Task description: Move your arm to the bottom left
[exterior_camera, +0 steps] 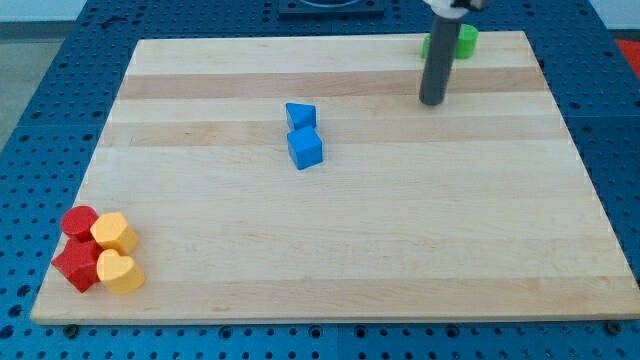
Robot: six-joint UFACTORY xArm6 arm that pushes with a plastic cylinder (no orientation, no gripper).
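My rod comes down from the view's top right, and my tip [432,101] rests on the wooden board [330,270] near its top right part. It touches no block. Two green blocks [462,41] sit just behind the rod at the board's top edge, partly hidden by it. A blue triangular block [300,115] and a blue cube [306,148] stand together near the board's middle, left of my tip. At the bottom left corner lie a red cylinder [79,221], a red block [76,265], a yellow hexagonal block [115,233] and a yellow heart-shaped block [120,272].
The board lies on a blue perforated table [40,90] that surrounds it on all sides.
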